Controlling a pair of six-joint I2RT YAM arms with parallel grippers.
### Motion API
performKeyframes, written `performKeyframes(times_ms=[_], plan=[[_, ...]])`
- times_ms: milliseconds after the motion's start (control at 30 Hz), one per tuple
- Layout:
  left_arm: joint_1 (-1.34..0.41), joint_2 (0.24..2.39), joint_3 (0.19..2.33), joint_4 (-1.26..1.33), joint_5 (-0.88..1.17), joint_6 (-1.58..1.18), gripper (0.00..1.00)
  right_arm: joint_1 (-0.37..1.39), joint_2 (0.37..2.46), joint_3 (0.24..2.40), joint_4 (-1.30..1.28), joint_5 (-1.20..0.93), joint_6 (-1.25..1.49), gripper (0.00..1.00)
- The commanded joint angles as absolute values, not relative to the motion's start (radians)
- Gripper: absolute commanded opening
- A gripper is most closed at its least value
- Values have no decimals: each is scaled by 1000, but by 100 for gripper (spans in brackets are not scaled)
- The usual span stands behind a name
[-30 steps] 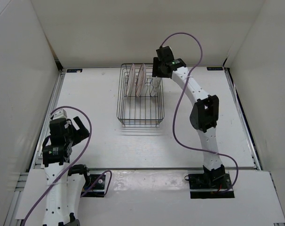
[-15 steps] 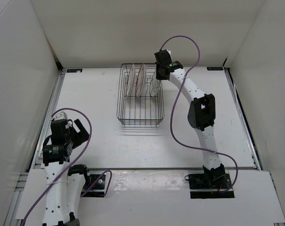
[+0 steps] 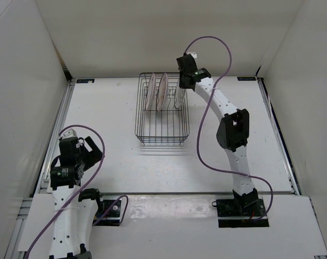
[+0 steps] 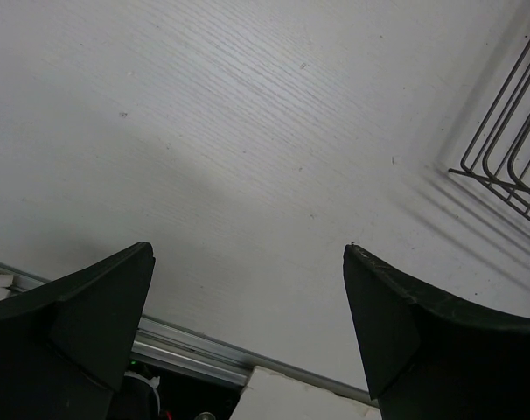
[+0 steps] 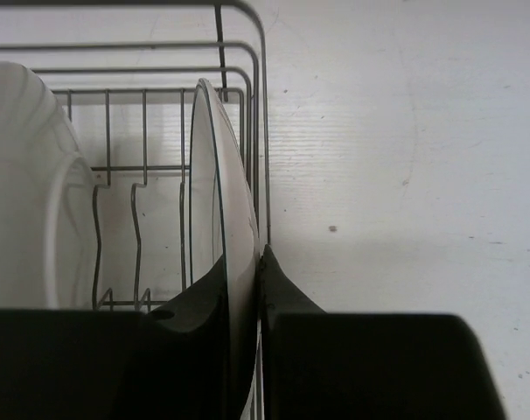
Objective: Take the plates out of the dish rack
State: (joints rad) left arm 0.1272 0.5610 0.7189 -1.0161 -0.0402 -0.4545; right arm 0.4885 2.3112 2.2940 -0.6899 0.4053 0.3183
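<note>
The right hand (image 5: 245,267), stretched to the far side of the counter (image 3: 115,156), pinches the rim of the rightmost plate (image 5: 214,201), which stands upright in the dish rack (image 3: 162,141) beside two other plates (image 3: 162,93). The left hand (image 4: 247,254) hovers spread, well apart.

Overhead looks down; both close wrist views share dish rack (image 3: 162,127)

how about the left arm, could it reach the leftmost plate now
Probably yes: the left end effector is open, with nothing between it and the leftmost plate in the dish rack.
</note>
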Motion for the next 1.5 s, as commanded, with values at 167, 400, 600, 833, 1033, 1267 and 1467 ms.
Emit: performKeyframes(times_ms=[167,400,600,833,1033,1267,1467], plan=[[129,552,692,-966,-64,-500,100,456,1956,2252,-641,584,279,0],[141,554,680,-1032,-208,-706,100,254,1692,1839,-758,441,468,0],[141,541,655,-1009,-149,-736,100,-22,1562,1430,-551,73,517,0],[141,569,644,-959,27,-663,100,-144,1831,1462,-571,-305,428,0],[143,578,689,-960,185,-581,100,-176,1925,1447,-572,-328,455,0],[140,603,755,-1090,107,-697,100,-204,2029,1453,-670,-387,449,58],[143,686,838,-1177,170,-630,100,-212,2060,1462,-710,-307,453,63]])
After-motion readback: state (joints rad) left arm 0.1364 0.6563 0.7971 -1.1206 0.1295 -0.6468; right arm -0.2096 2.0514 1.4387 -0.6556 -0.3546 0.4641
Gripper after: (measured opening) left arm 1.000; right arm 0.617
